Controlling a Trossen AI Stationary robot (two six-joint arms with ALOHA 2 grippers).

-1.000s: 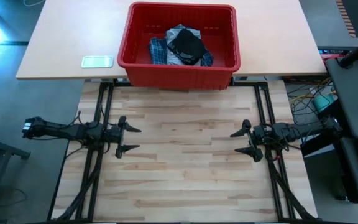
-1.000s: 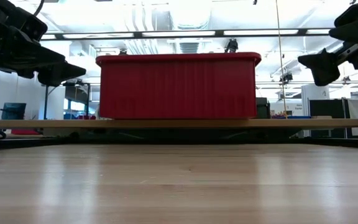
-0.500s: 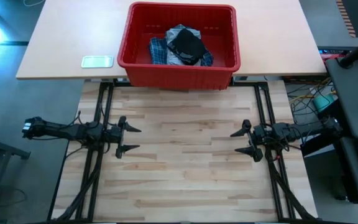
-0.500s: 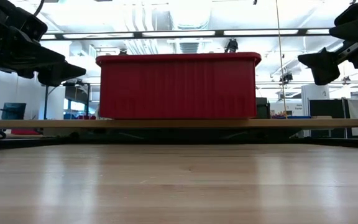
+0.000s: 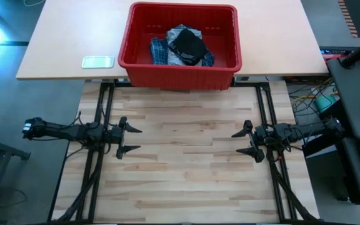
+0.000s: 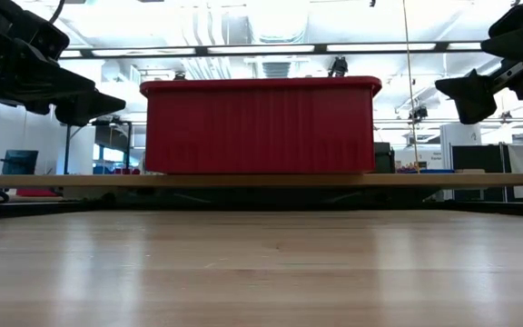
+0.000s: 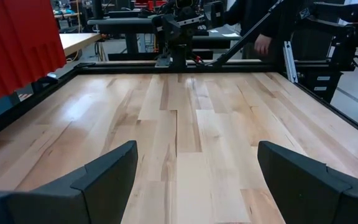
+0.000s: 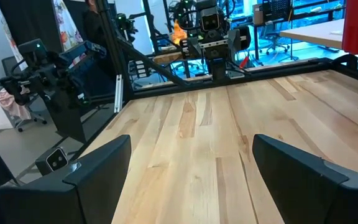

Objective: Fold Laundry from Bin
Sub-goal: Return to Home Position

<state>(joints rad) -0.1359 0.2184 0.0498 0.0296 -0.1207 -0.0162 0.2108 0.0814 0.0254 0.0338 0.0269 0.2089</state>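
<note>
From above, the bin (image 5: 129, 37) is seen standing on the tan table (image 5: 61, 37) just past the far edge of the bench (image 5: 186, 181), its long axis parallel to that edge. The laundry (image 5: 183, 45) is stacked in the middle of it, with a black piece on top of plaid and pale grey. The left gripper (image 5: 137, 139) is held over the bench's left side and the right gripper (image 5: 236, 143) over its right side, each spread wide and empty. They are pointed at each other across bare wood, so the bin lies off to the side of both, away towards the far edge. Neither arm can be called clearly nearer; the bin is set roughly midway between them. From table height, the bin's solid red wall is seen square-on at the centre, with both grippers hanging high at the picture's outer edges, well apart from it. The laundry is hidden behind the wall here. Past the left wrist's fingers (image 7: 98, 177), parted with nothing between them, only a strip of red wall is caught at one side, and a person's hand (image 7: 263, 43) is glimpsed beyond the bench. Past the right wrist's fingers (image 8: 95, 168), equally parted, a sliver of red is caught at the opposite side. The folding is not yet begun, and it still calls for a reach towards the bin.
</note>
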